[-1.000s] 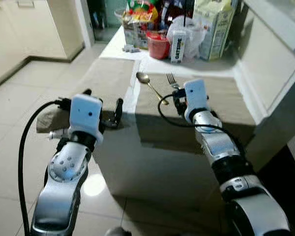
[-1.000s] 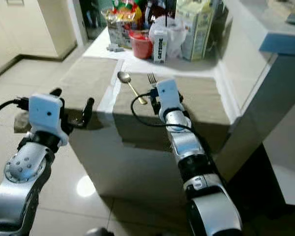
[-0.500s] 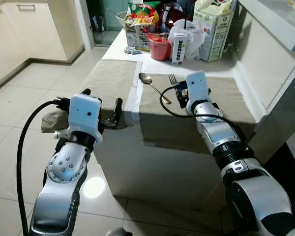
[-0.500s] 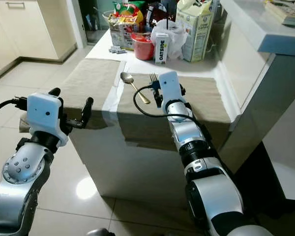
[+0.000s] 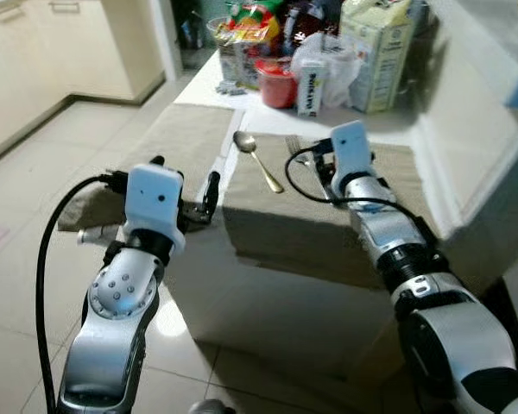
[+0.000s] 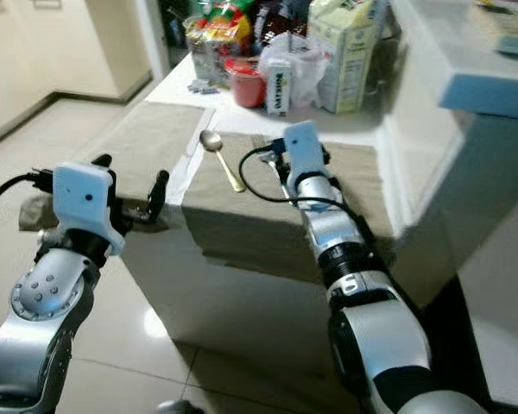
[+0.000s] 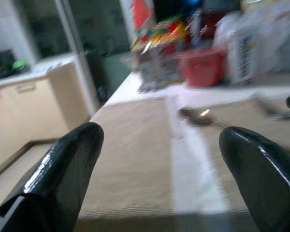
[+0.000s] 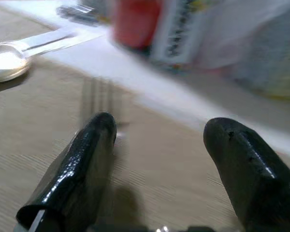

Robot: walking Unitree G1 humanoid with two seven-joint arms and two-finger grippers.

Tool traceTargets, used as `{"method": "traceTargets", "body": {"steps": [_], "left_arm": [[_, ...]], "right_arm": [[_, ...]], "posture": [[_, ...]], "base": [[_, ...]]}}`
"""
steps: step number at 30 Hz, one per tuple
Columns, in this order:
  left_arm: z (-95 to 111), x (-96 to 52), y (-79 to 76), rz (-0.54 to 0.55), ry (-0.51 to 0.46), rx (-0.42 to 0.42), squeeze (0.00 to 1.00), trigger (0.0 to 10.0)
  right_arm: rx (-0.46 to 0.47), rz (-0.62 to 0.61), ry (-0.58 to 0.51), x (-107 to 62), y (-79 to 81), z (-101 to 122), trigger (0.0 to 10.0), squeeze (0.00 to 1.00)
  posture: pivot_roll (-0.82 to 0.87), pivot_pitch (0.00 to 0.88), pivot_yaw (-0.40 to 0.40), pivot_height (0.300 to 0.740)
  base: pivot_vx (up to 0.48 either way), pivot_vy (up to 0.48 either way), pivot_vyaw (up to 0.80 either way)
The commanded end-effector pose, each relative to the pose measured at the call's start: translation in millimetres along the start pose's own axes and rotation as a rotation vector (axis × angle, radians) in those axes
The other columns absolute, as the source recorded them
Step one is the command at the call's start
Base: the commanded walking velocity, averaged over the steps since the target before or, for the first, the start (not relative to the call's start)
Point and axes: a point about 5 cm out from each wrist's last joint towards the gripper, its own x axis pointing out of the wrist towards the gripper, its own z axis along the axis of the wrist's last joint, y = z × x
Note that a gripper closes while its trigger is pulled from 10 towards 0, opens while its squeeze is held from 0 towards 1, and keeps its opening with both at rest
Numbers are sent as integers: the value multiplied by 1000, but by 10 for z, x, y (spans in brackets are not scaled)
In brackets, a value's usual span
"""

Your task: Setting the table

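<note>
Two placemats lie on the bench (image 5: 242, 285); your spoon (image 5: 255, 158) and fork (image 8: 99, 99) rest on the right one. Right tool (image 8: 157, 159) hovers spread over the fork; left tool (image 7: 159, 174) gapes empty. Plates remain unset.

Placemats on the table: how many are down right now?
2. One placemat lies on the robot's left, ahead of the left gripper; the other lies under the right gripper, carrying spoon and fork.
</note>
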Motion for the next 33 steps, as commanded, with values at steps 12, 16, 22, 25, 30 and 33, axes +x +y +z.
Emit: {"method": "traceTargets", "body": {"steps": [12,16,22,25,30,33], "left_arm": [[33,31,-33,-4,-5,-9,0,10000],[38,37,-26,6,-9,-11,0,10000],[22,25,-26,18,-3,-4,0,10000],[-22,-40,54,60,19,11,0,10000],[-126,-140,119,86,67,-1,0,10000],[-186,-170,133,93,99,-12,0,10000]], "right_arm": [[25,24,10,0,41,-10,10000,0],[57,46,-8,-3,82,29,10000,0],[148,94,-157,-36,77,296,10000,0],[87,33,-247,-308,-132,269,10000,0],[38,15,-339,-809,-262,173,10000,0],[-11,103,-438,-1186,-287,184,10000,0]], "posture": [[61,33,27,728],[60,34,26,728],[64,26,6,728],[52,29,-2,728],[22,36,-5,728],[-19,40,-6,728]], "base": [[128,60,0],[0,0,0],[0,0,0],[0,0,0],[0,0,0],[0,0,0]]}}
